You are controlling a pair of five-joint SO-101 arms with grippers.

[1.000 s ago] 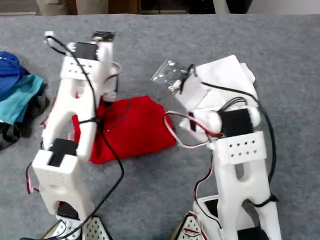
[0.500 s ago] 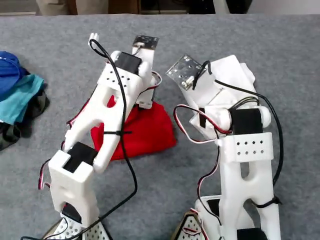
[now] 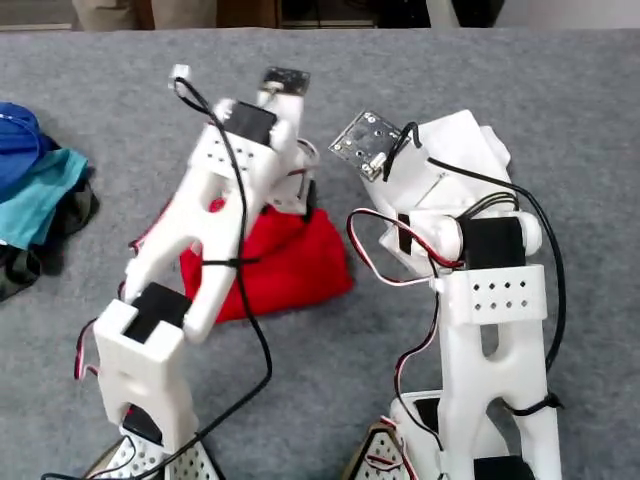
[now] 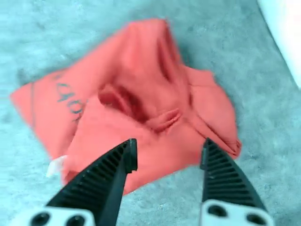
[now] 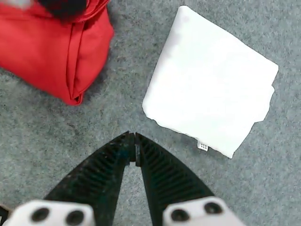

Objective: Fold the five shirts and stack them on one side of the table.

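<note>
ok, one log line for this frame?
left gripper: open, over red shirt | right gripper: shut, empty | white shirt: folded

The left arm [image 3: 205,235] slants forward and inward toward the right arm [image 3: 490,290], which stands bent at its elbow; the left end effector [image 4: 169,148] has fingers spread wide, the right end effector [image 5: 135,139] fingers pressed together

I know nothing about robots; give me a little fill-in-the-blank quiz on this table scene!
The crumpled shirt below the left arm's jaws is ___. Those jaws stand ___. The right arm's jaws are ___. The neatly folded shirt on the grey table is ___.
Missing: red; open; shut; white.
</note>
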